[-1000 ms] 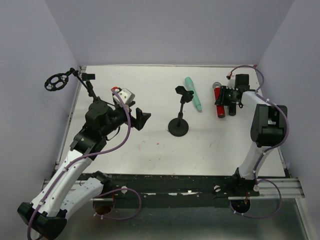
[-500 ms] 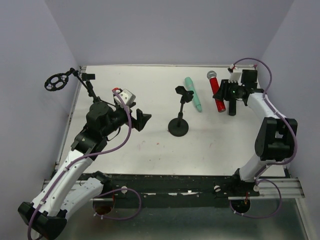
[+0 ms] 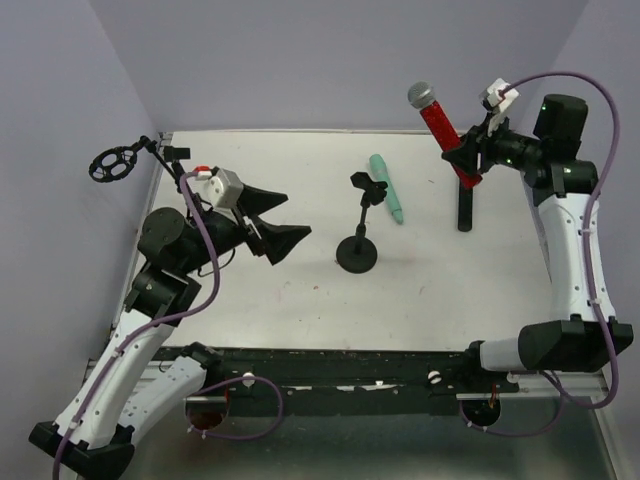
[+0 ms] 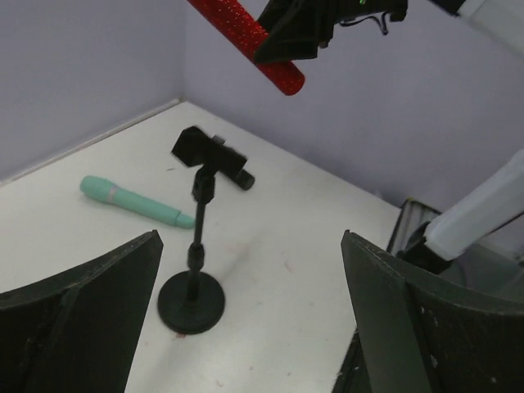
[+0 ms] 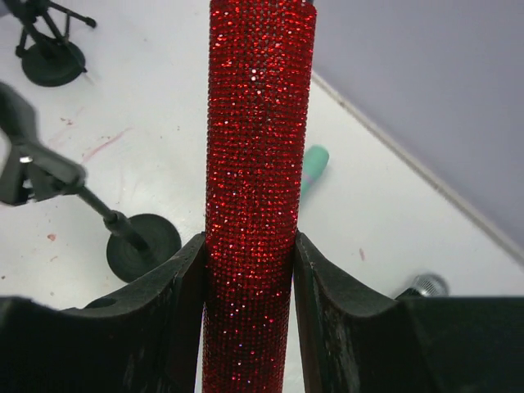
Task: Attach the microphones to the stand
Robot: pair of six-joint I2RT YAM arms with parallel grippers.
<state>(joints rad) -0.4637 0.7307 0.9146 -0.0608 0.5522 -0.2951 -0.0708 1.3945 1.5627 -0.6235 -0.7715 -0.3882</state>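
Note:
My right gripper [image 3: 468, 155] [image 5: 250, 246] is shut on the shaft of the red microphone [image 3: 440, 122] [image 5: 258, 147]. It holds it in the air at the back right, silver mesh head up and to the left. The mint-green microphone [image 3: 386, 188] [image 4: 135, 202] lies on the table right of the stand's clip. The black stand [image 3: 358, 250] [image 4: 191, 301] stands mid-table, its clip [image 3: 368, 187] [image 4: 209, 155] empty. The black microphone [image 3: 464, 205] lies under the right gripper. My left gripper [image 3: 275, 225] [image 4: 250, 327] is open wide and empty, left of the stand.
A second thin black stand [image 3: 175, 165] with a round ring [image 3: 118, 163] stands at the table's back left corner. Purple walls close in the back and both sides. The right arm's cable [image 3: 590, 110] loops above the table's right edge.
My right gripper has lifted the red microphone off the table, up and back, tilting it head-up. My left gripper has turned toward the stand.

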